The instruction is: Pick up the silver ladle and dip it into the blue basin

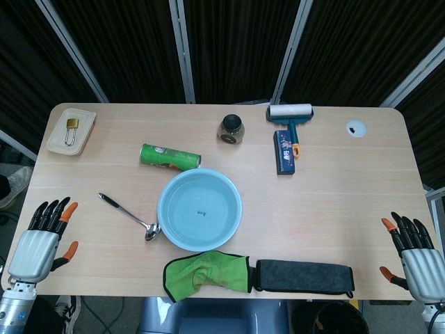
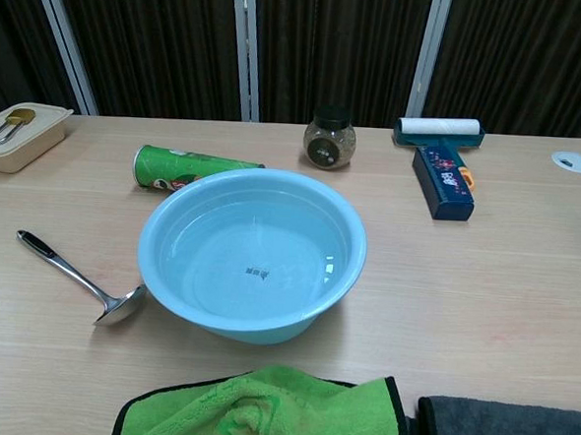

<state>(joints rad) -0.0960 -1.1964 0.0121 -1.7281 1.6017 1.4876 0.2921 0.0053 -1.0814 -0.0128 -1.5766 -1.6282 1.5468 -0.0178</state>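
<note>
A silver metal ladle (image 1: pixel 128 215) lies touching the round blue plastic basin (image 1: pixel 233 224) near the tabletop's middle. Left robot hand (image 1: pixel 43 241) and right robot hand (image 1: pixel 411 252) rest empty, fingers apart, at the front corners

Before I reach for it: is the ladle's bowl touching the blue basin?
Cannot tell. In both the head and chest views the ladle has its bowl right against the outer wall of the blue basin, with no clear gap or contact visible.

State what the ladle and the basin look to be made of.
Ladle: likely polished steel, given its bright mirror-like bowl and shaft; the dark handle end may be plastic. Basin: probably plastic, pale blue, smooth and glossy, with soft highlights along its thin rim.
</note>
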